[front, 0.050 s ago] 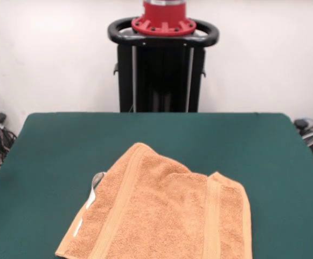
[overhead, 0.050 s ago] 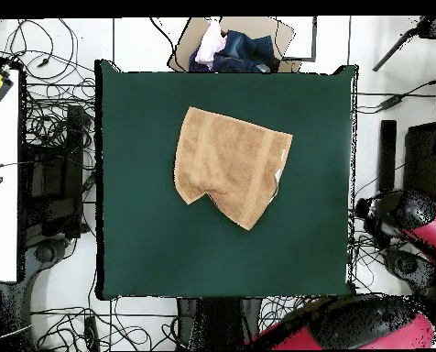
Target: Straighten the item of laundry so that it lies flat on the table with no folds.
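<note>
Orange-tan terry towel lies on the dark green table, which we see from the front and from overhead. In the overhead view the towel sits in the upper middle of the tabletop, its lower edge notched where cloth is folded over. A white tag shows at one side edge. We see the red arm drawn back off the table; its gripper shows just beside it.
</note>
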Controlling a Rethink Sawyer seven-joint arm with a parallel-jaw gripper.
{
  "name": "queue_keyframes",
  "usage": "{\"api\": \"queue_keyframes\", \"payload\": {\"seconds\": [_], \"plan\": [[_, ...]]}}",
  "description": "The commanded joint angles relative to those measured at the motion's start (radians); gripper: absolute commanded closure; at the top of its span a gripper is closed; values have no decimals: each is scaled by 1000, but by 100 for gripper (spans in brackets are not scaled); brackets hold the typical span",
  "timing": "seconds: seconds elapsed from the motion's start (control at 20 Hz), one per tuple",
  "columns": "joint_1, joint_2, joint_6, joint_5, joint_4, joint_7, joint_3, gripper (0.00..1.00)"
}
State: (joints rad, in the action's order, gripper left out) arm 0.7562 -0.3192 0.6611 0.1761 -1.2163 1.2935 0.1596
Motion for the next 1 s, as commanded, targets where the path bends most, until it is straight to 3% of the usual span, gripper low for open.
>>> {"api": "queue_keyframes", "payload": {"seconds": [0.05, 0.5, 1.0], "plan": [[-53, 17, -6, 61, -63, -141, -223, 0], [-69, 34, 1, 61, -39, -86, -211, 0], [-19, -3, -73, 67, -116, -61, -258, 0]]}}
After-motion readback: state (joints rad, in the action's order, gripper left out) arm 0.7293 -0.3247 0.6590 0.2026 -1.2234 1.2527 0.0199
